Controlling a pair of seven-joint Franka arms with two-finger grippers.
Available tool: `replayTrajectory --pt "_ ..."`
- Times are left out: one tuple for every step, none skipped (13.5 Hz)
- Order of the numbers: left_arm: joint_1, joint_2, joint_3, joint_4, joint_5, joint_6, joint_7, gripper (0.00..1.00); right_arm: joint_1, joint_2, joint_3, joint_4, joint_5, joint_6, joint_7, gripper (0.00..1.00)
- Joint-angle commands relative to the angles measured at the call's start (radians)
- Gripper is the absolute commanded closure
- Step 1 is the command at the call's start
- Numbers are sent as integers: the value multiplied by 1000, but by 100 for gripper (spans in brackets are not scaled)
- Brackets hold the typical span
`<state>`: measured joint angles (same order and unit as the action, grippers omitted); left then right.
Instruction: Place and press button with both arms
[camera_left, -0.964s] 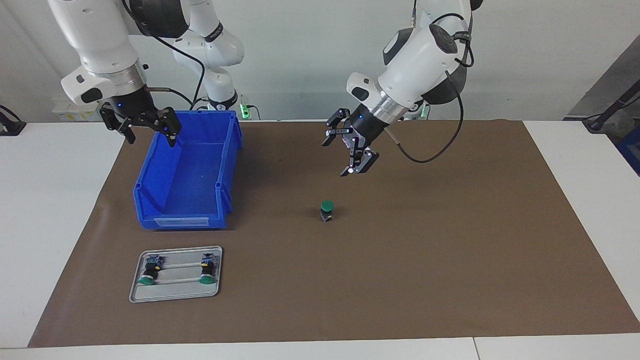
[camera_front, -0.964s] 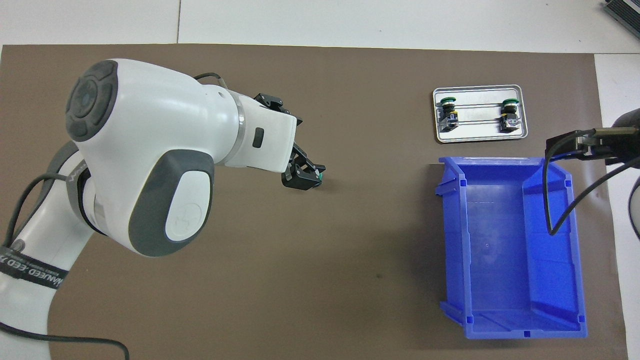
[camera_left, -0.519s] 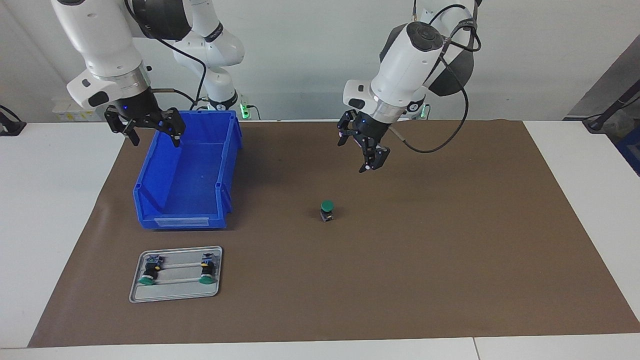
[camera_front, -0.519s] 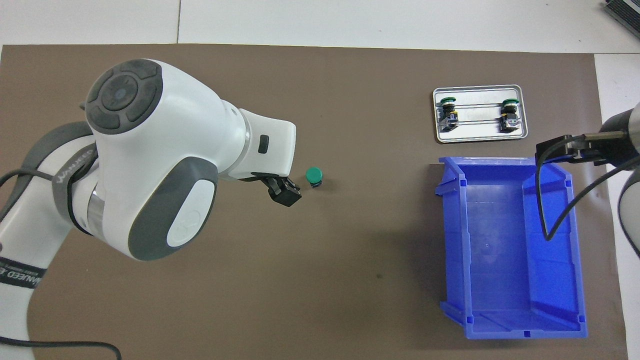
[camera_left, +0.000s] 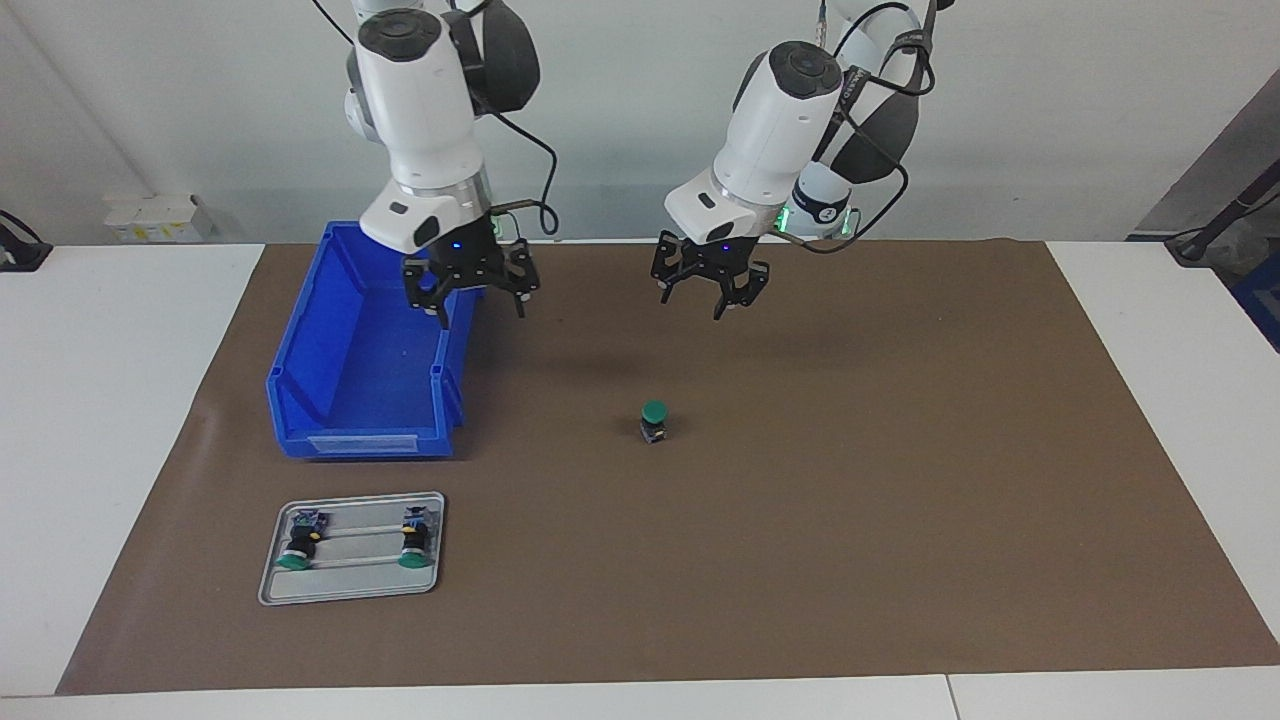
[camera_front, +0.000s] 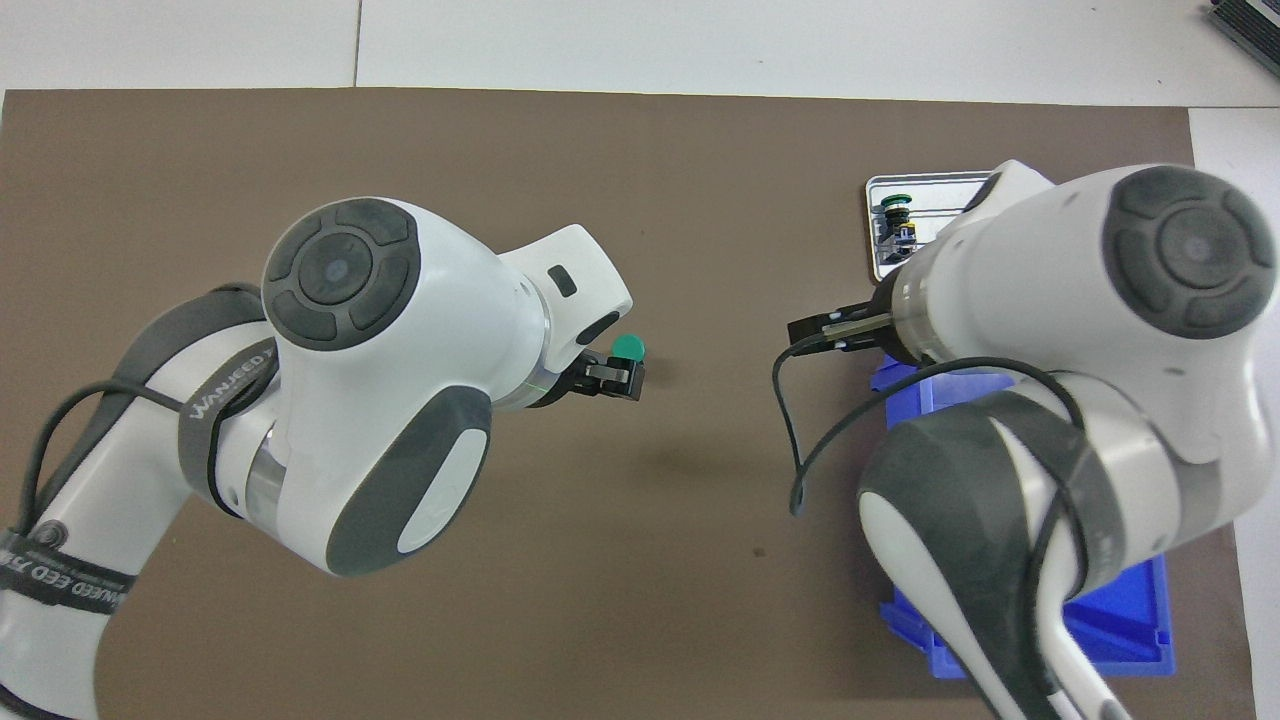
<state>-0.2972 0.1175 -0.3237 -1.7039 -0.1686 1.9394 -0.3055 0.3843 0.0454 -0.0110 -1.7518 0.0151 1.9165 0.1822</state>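
A green-capped button (camera_left: 653, 419) stands upright on the brown mat near the table's middle; its cap (camera_front: 627, 347) also shows in the overhead view. My left gripper (camera_left: 708, 305) hangs open and empty over bare mat, fingers down, well above the table. One dark finger (camera_front: 612, 374) of it peeks out beside the cap in the overhead view. My right gripper (camera_left: 473, 308) hangs open and empty over the side wall of the blue bin (camera_left: 350, 400) that faces the table's middle. In the overhead view the right arm hides only part of this gripper.
A grey metal tray (camera_left: 350, 585) holding two more green-capped buttons (camera_left: 296, 545) (camera_left: 412, 540) lies farther from the robots than the bin. The brown mat (camera_left: 900, 500) covers most of the table. The right arm covers much of the tray (camera_front: 880, 270) and bin (camera_front: 1130, 620) in the overhead view.
The right arm swung from the bin's outer corner across to its wall nearer the table's middle. The left gripper turned fingers-down and came lower.
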Motion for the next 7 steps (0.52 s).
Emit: replayTrajectory --pt "-10 -16 14 -57 33 55 -58 78 31 43 -6 -9 39 51 -12 0" --pt "-10 3 12 -62 78 97 -67 91 37 50 -6 -11 40 53 -15 0" --pt "-19 16 12 -71 87 143 -90 93 38 50 -6 -20 40 53 -23 0" --pt "-20 22 12 -75 89 173 -98 96 39 48 -6 -29 40 55 -24 0" --pt "-20 42 12 -79 89 209 -99 99 39 47 -6 -34 40 56 -26 0" --pt "-22 57 12 -80 89 236 -101 100 39 45 -6 -44 40 70 -26 0" --pt "-22 82 14 -80 90 257 -103 100 39 41 -6 -57 40 84 -27 0"
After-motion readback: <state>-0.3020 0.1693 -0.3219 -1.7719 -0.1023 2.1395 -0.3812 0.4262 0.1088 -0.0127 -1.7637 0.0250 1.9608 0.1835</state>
